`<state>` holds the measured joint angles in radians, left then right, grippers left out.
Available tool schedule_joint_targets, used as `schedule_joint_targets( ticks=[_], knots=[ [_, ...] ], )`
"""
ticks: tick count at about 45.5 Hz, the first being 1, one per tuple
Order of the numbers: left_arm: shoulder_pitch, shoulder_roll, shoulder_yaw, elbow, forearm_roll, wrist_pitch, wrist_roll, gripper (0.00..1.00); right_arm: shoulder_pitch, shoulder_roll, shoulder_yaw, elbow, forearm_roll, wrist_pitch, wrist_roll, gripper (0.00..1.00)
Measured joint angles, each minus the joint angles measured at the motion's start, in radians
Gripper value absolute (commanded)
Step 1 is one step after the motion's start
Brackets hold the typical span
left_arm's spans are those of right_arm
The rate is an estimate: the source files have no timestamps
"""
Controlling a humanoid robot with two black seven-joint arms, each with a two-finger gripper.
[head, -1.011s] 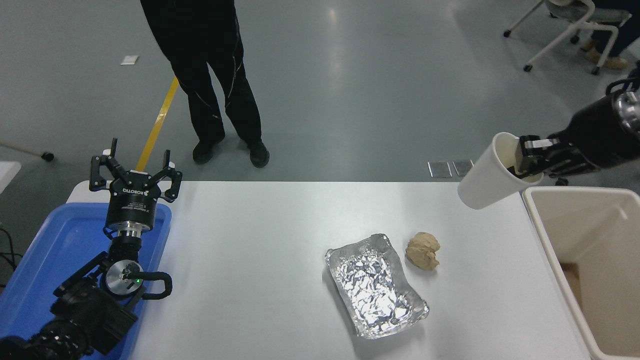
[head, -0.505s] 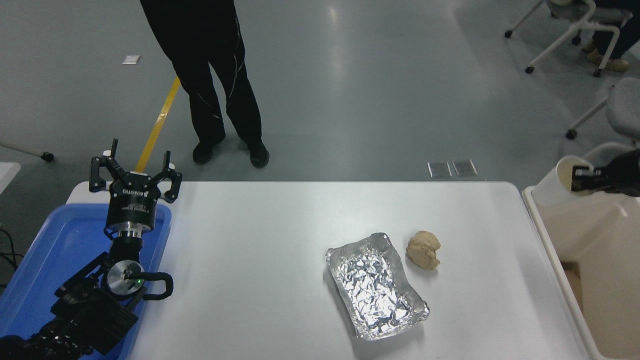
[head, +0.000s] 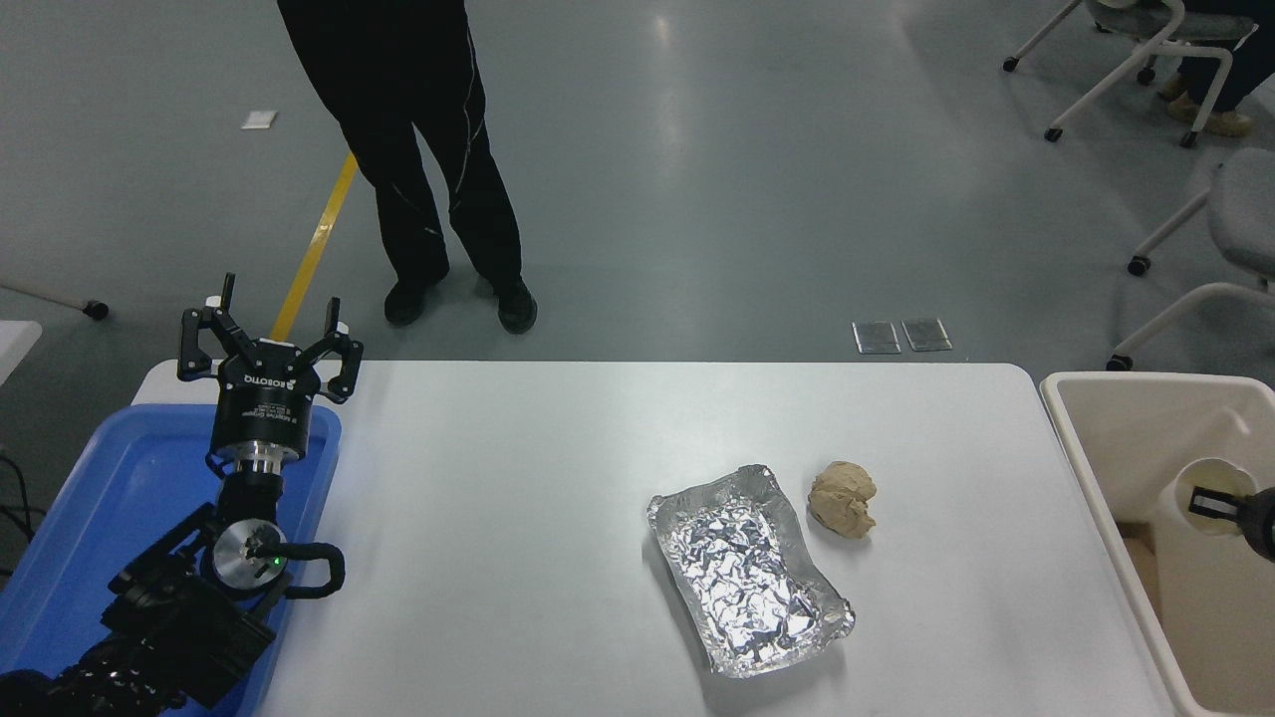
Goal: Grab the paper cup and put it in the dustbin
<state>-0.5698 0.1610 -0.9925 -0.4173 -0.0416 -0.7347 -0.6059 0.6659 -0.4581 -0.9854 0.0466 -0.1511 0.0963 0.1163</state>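
Head view: the right gripper (head: 1217, 502) is reaching inside the dustbin (head: 1096, 438), its fingers pinching the paper cup (head: 1190, 498) at the rim. The left gripper (head: 269, 344) is hovering over the blue tray (head: 110, 498), fingers spread.

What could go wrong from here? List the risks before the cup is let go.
1. The right gripper holds the paper cup by its rim only, inside the dustbin; one of the fingers sits inside the cup, so it may snag on release.
2. Pulling out, the arm could knock the bin's rim and shift it.
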Motion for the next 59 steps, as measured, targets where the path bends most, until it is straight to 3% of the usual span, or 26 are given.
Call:
schedule_joint_targets(
  ticks=[9,10,11,14,15,32,37,48,59],
  knots=[
    [0.000,0.000,0.000,0.000,0.000,0.000,0.000,0.99,-0.045,0.018,0.028,-0.024,0.006,-0.042,-0.068,0.00],
    [0.000,0.000,0.000,0.000,0.000,0.000,0.000,0.99,-0.048,0.020,0.030,-0.025,0.007,-0.045,-0.073,0.05],
    [0.000,0.000,0.000,0.000,0.000,0.000,0.000,0.99,-0.050,0.021,0.032,-0.026,0.007,-0.047,-0.077,0.17],
    [0.001,0.000,0.000,0.000,0.000,0.000,0.000,0.99,-0.058,0.023,0.041,-0.030,0.009,-0.054,-0.090,0.85],
    [0.001,0.000,0.000,0.000,0.000,0.000,0.000,0.99,-0.060,0.024,0.043,-0.030,0.010,-0.055,-0.092,1.00],
    [0.001,-0.001,0.000,0.001,0.000,0.000,0.000,0.99,-0.061,0.022,0.116,-0.034,0.075,-0.070,-0.109,1.00],
    [0.001,-0.001,0.000,0.001,0.000,0.000,0.000,0.99,-0.037,0.012,0.127,-0.030,0.086,-0.060,-0.083,1.00],
    [0.001,-0.002,0.000,0.001,0.000,0.000,0.000,0.99,0.088,-0.034,0.105,0.005,0.086,0.034,0.015,1.00],
    [0.001,-0.002,0.000,0.000,0.001,0.000,0.000,0.99,0.435,-0.104,-0.011,0.323,0.076,0.106,0.051,1.00]
  ],
)
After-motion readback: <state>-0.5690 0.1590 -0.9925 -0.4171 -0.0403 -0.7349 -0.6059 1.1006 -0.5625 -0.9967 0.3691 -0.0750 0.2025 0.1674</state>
